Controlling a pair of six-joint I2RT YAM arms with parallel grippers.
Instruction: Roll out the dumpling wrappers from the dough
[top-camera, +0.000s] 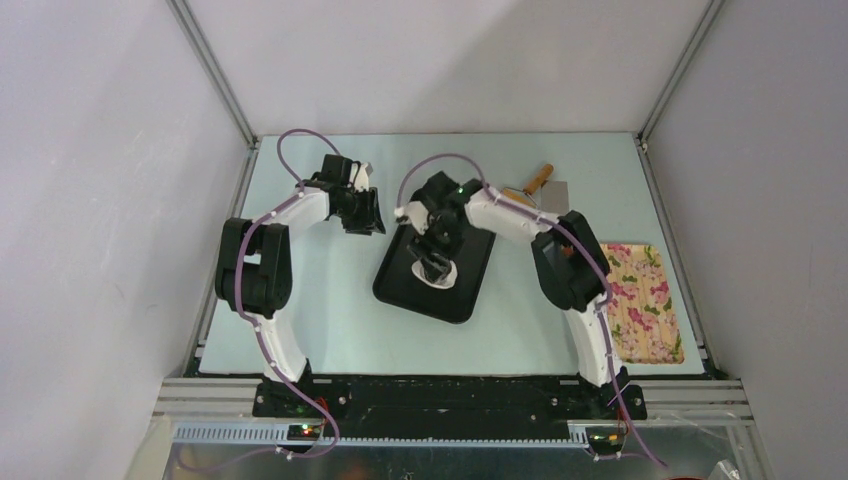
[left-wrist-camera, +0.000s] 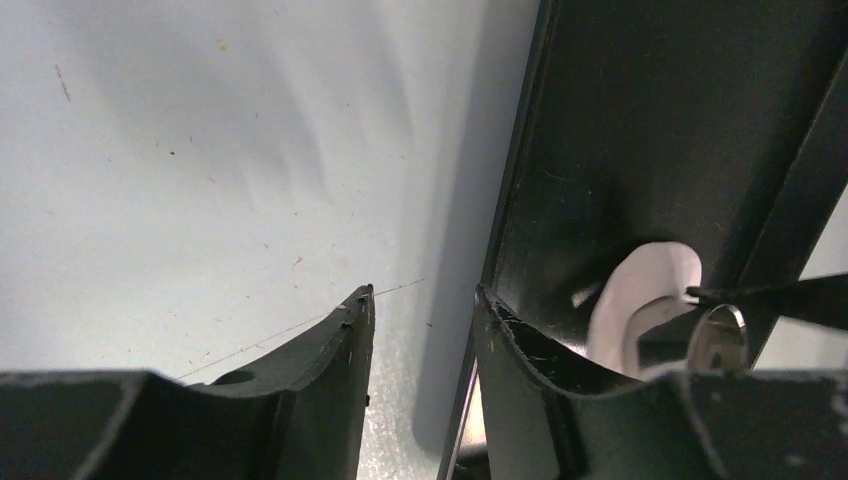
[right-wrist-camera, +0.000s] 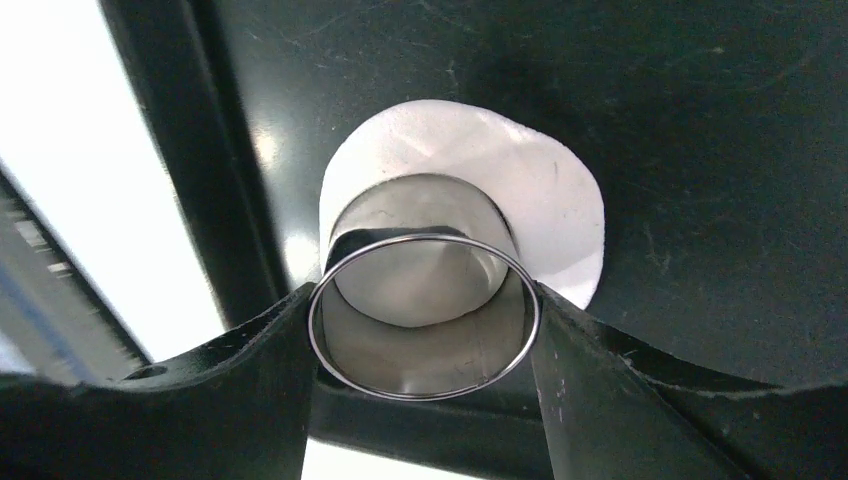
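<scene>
The pale tabletop (top-camera: 330, 330) I am working over carries a black tray (top-camera: 440, 300), set at a slant near its middle, and a flower-printed mat (top-camera: 645, 305) along its right edge. My two arms reach in from the near edge, the left one to the tray's far left corner and the right one over the tray itself. My left jaws stand partly open and hold nothing. In the left wrist view one finger hangs over bare tabletop and the other over the tray's rim. My right jaws are closed on a round steel cup (right-wrist-camera: 420, 215), one finger pressed to each side of its wall. A rolling pin (top-camera: 538, 181) with a wooden handle lies at the far side of the tabletop, behind the right arm and well apart from the tray. The dough (right-wrist-camera: 560, 200) lies on the tray floor, flattened into a thin white disc. The cup stands on it with its open mouth up, off-centre toward the edge of the disc nearest the right wrist camera, so the far side of the disc shows bare around it
</scene>
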